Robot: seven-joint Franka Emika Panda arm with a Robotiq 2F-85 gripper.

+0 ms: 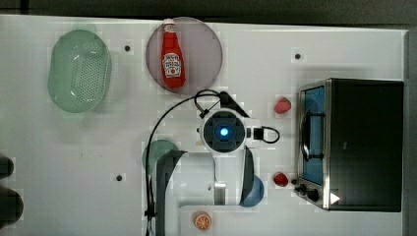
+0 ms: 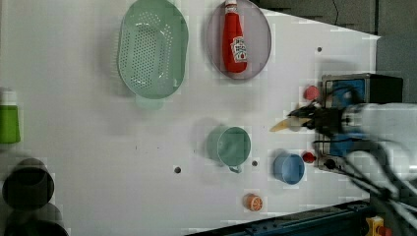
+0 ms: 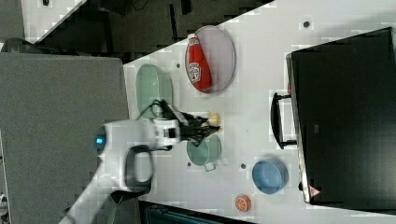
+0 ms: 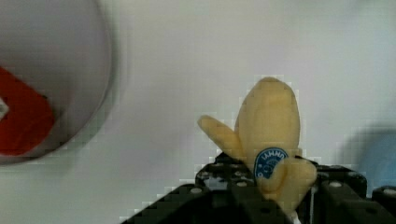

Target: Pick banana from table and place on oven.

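While the end effector [image 4: 261, 196] gripped the banana [image 4: 268, 135] by its lower end, we held it clear of the desk [image 1: 74, 162], its long axis projecting straight out beyond the fingertips. We judged the oven [image 1: 366, 142] lay well apart, to the top view's right of the end effector, so the carry ran that way.

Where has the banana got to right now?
The banana is clamped in the gripper, held above the table; in the left view it sits just left of the oven.
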